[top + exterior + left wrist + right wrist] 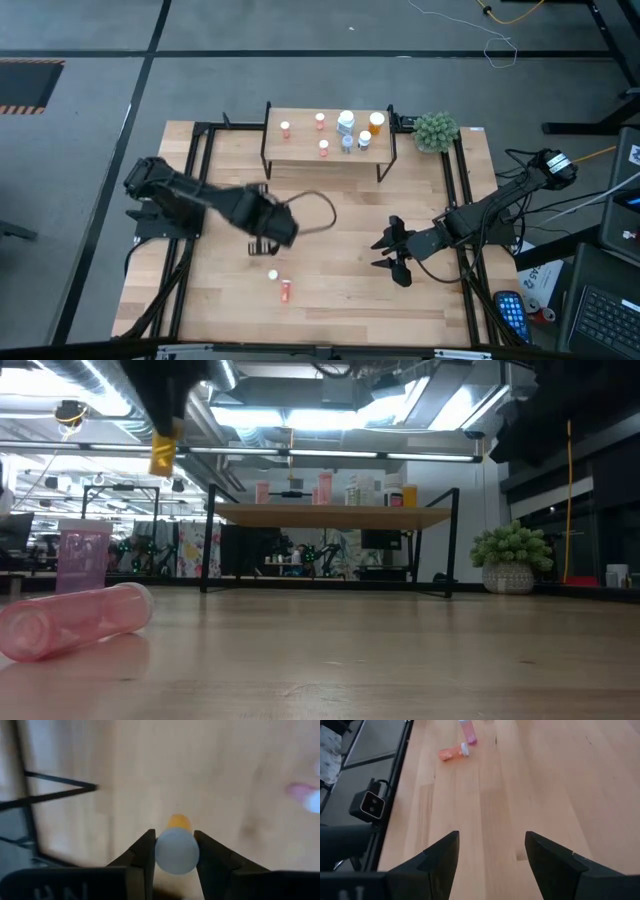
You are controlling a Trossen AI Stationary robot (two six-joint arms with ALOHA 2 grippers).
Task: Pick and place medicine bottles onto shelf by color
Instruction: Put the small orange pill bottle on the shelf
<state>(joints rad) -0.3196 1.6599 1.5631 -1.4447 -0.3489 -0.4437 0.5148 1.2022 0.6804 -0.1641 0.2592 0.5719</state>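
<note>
Smooth wooden table point(340, 290), cylindrical orange bottle point(178, 822) in left gripper point(175, 851)

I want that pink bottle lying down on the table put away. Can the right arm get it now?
Probably yes. The right gripper is open and empty, and only bare table shows between it and the lying pink bottle. The left gripper, holding an orange bottle, sits nearby but not between.

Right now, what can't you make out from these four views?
- Held orange bottle: left wrist view, only its white cap and an orange sliver show between the left claw fingers; blurred.
- Same bottle, low view: arm cut off by the top edge, grip unseen.
- Bottles on the shelf: high view, too small for labels.
- Pink bottle lying on the table: low view, cut off by the left edge.
- Right claw: open, nothing between the fingers.
</note>
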